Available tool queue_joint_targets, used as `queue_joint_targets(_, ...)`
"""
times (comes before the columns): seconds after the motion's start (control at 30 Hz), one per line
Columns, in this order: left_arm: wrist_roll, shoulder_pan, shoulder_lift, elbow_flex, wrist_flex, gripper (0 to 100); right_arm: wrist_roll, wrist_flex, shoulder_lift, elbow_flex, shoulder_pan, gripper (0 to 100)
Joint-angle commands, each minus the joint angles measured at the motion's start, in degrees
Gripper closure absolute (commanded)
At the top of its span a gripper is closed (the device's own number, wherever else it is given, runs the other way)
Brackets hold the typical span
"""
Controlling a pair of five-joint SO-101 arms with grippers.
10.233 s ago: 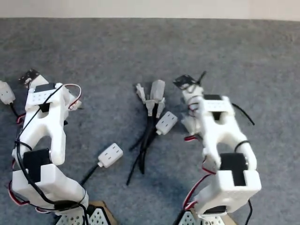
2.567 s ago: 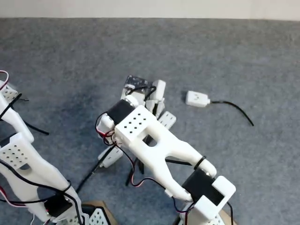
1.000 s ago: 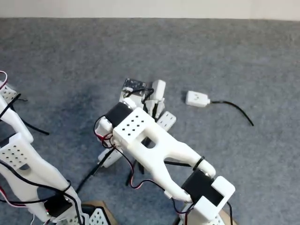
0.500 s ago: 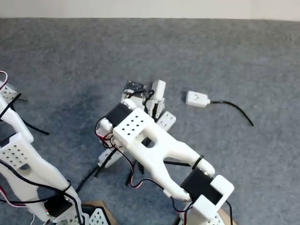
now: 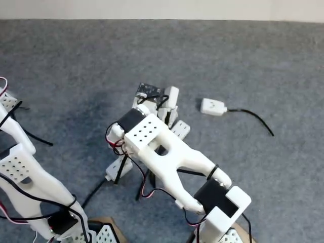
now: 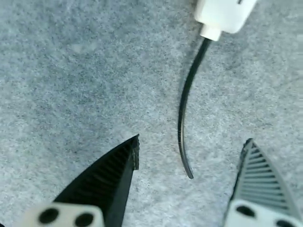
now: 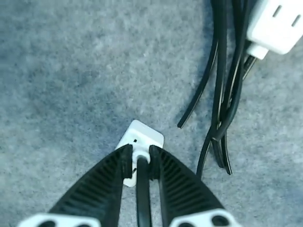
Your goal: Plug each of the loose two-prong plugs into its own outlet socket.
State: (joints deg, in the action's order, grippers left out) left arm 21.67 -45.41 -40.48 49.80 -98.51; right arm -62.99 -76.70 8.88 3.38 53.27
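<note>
Grey carpet [image 5: 76, 61]. Right gripper [image 7: 140, 150] mid-surface, fingers [image 7: 113, 170] pinched narrow on black cord [image 7: 141, 189]; white socket [image 7: 143, 136] just past fingertips. Left gripper [image 6: 192, 139] by left edge, spread wide; loose cord end [image 6: 185, 156] between its tips, untouched.

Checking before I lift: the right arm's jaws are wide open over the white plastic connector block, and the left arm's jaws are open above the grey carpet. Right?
One error: the right gripper has its jaws shut on the black cord, just behind the white plastic connector block, as the right wrist view shows. The left gripper is open above the grey carpet.
</note>
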Motion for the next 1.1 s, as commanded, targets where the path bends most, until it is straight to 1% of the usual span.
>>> queue_joint_targets(0.0, 0.6, -0.5, 0.7, 2.3, 0.4, 66, -0.3, 0.6, 0.2, 0.3, -0.2, 99.4)
queue_joint_targets(0.23, 0.6, -0.6, 0.7, 2.3, 0.4, 66, -0.2, 0.1, 0.0, 0.1, -1.6, 99.4)
queue_joint_targets(0.5, 0.6, -0.6, 0.7, 2.3, 0.2, 66, 1.5, 0.1, 0.0, 0.1, -9.2, 99.4)
queue_joint_targets(0.57, 0.6, -0.5, 0.7, 2.3, 0.1, 66, 1.6, 0.1, 0.0, 0.3, -10.0, 99.4)
queue_joint_targets(0.87, 0.6, -0.5, 0.7, 2.3, 0.1, 66, 2.0, 0.2, 0.0, 0.2, -9.2, 99.4)
queue_joint_targets(1.07, 0.6, -0.3, 0.7, 2.3, 0.1, 66, 0.0, 0.2, 0.2, 0.5, -1.6, 99.4)
